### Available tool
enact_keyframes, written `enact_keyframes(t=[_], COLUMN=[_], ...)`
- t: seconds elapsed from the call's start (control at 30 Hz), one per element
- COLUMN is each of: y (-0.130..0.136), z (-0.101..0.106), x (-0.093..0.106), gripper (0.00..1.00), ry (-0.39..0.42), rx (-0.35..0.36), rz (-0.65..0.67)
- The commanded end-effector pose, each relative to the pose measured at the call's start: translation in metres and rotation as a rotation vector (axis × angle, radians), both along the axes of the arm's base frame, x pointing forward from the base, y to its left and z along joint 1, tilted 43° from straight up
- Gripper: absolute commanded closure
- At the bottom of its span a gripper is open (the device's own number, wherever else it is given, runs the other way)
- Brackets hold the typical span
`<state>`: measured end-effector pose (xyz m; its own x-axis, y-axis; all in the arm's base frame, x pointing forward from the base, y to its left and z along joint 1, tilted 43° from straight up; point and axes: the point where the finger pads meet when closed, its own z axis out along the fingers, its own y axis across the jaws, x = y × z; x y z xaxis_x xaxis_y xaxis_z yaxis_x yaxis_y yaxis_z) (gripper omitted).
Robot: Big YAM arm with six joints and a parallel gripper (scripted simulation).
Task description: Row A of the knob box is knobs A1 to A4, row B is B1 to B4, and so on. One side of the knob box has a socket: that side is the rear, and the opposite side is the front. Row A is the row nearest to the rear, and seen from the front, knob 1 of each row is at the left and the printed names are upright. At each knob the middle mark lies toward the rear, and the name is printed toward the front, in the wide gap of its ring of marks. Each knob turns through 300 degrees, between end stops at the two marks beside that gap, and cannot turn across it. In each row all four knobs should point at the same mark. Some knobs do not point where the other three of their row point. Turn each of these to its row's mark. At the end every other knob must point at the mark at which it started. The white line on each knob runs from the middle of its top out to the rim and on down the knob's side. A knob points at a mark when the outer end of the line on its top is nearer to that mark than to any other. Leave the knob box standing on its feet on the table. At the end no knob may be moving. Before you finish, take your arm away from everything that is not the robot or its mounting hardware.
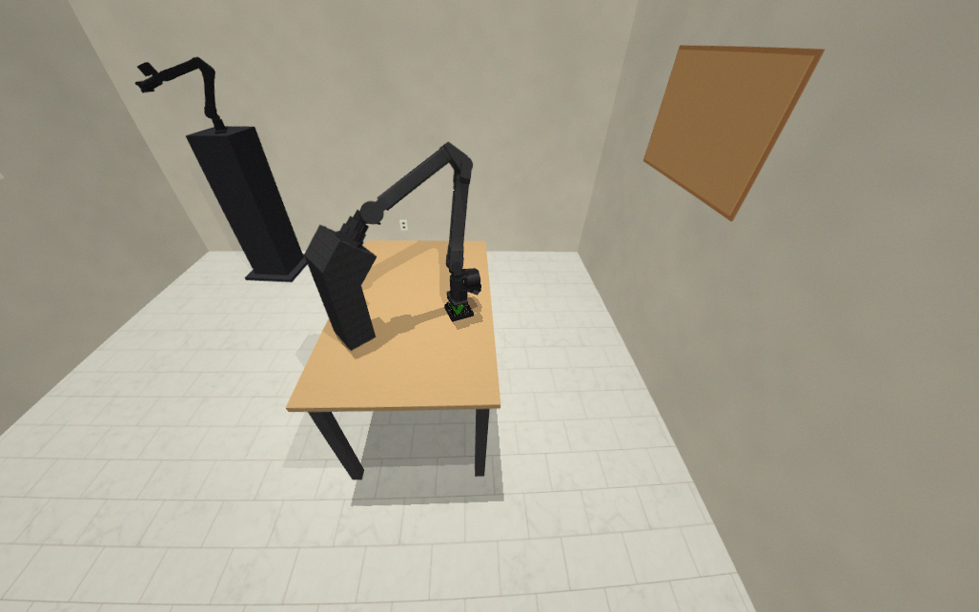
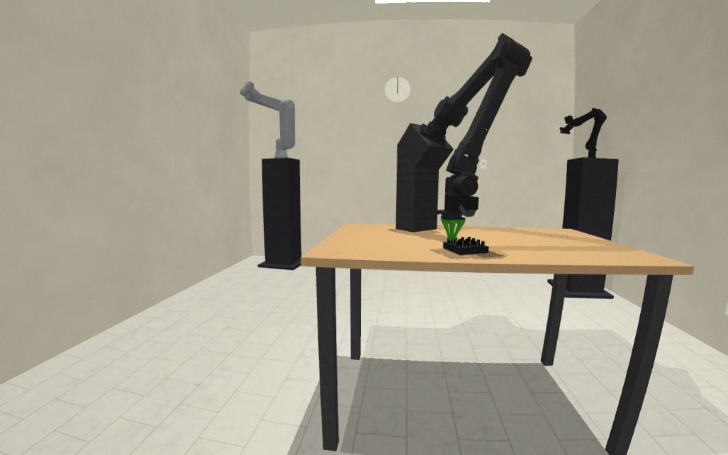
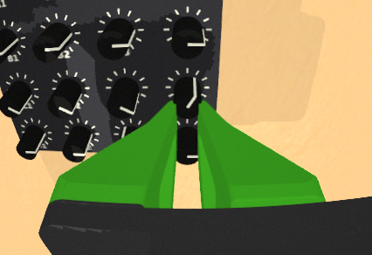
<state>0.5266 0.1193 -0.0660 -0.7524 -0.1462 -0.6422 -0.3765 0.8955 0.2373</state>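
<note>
Presently green fingers (image 1: 458,309) (image 2: 446,227) closed around knob C4 (image 3: 187,108), one each side; its top line points up and slightly right in the wrist view, unlike C1–C3. Knob D4 (image 3: 187,143) shows through the gap below, partly hidden. Beyond, knob box (image 1: 465,316) (image 2: 471,250) (image 3: 89,73) sits on table (image 1: 401,379) (image 2: 355,248) (image 3: 341,150), under the arm (image 1: 459,216) (image 2: 488,118).

The gripper's fingers are bright green, below a dark grey housing (image 3: 183,230). The knob box (image 1: 468,315) (image 2: 473,250) (image 3: 87,80) is charcoal, patterned with white tick rings and lettering; its black knobs (image 3: 188,37) carry white lines. The tabletop (image 1: 401,379) (image 2: 383,251) (image 3: 279,163) is pale orange-tan. Whitish floor tiles (image 1: 250,532) (image 2: 186,361) show faint grey veining.
</note>
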Motion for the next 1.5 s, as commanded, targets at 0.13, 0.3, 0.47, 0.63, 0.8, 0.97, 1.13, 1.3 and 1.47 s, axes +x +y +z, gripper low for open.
enact_keyframes(t=[0.13, 0.3, 0.47, 0.63, 0.8, 0.97, 1.13, 1.3, 1.47], y=[0.0054, 0.0054, 0.0054, 0.0054, 0.0054, 0.0054, 0.0053, 0.0050, 0.0043], z=[-0.0003, -0.0003, -0.0003, -0.0003, -0.0003, -0.0003, -0.0003, -0.0003, -0.0003], x=[0.0040, 0.0040, 0.0040, 0.0040, 0.0040, 0.0040, 0.0040, 0.0042, 0.0043], gripper=[0.93, 0.93, 0.93, 0.93, 0.93, 0.93, 0.93, 0.93, 0.93], ry=[-0.008, -0.008, -0.008, -0.008, -0.005, -0.001, 0.009, 0.028, 0.042], rx=[0.008, 0.008, 0.008, 0.009, 0.012, 0.017, 0.031, 0.053, 0.072], rz=[0.002, 0.002, 0.002, 0.001, -0.004, -0.010, -0.029, -0.061, -0.088])
